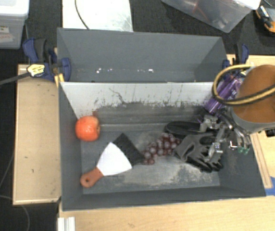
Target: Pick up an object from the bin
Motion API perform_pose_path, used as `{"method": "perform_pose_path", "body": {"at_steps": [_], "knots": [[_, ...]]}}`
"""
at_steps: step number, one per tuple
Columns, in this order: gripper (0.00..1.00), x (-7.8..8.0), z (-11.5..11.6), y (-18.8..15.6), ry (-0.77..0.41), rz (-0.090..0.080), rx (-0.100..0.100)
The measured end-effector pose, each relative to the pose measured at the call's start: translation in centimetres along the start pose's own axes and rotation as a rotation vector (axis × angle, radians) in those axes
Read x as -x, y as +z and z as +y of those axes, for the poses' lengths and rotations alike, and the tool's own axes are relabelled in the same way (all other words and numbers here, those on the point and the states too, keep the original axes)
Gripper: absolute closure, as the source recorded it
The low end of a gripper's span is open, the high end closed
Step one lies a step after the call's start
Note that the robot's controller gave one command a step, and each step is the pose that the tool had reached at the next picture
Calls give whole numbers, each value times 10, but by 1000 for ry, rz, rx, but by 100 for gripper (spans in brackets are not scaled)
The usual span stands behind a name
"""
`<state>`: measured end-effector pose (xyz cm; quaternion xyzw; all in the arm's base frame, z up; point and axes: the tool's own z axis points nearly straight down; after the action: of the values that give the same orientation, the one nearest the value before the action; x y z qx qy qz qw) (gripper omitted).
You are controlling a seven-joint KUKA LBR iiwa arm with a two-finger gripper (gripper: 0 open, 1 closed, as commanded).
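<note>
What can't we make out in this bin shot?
Camera view: whether the pincer touches the purple grapes; both are dark and merge.
Camera view: the bin floor beneath the pincer, covered by it.
Camera view: whether the black piece belongs to the white spatula; their meeting edge is unclear.

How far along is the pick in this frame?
Done: the gripper is down inside the grey metal bin, at its right end, beside the bunch of dark purple grapes. In hand: nothing visibly lifted. Left: grasp and raise one item; the round orange fruit and white brown-handled spatula lie untouched.
</note>
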<state>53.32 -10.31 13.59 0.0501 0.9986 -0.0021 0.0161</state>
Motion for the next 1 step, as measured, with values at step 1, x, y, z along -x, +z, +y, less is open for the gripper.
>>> {"method": "perform_pose_path", "body": {"at_steps": [1], "knots": [[100, 5, -9, 32, -10, 19, 2]]}}
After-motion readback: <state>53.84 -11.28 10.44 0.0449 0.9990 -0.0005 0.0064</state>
